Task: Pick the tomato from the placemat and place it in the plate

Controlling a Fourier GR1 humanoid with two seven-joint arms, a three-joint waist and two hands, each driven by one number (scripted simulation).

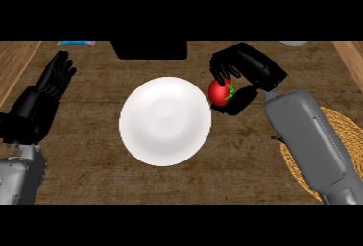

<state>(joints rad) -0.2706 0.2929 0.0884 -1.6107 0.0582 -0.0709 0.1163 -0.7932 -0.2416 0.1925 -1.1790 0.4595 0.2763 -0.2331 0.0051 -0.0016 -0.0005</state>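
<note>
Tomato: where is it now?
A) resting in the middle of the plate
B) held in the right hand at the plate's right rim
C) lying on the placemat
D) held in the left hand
B: the right hand curls round the tomato at the right rim of the plate, off the placemat.

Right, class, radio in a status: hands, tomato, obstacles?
Right hand shut on tomato, beside plate right rim. Left hand open, resting left. Nothing between tomato and plate.

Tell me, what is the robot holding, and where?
The right hand pinches the round red tomato by its sides, between fingers and thumb. Left hand holds nothing.
</note>
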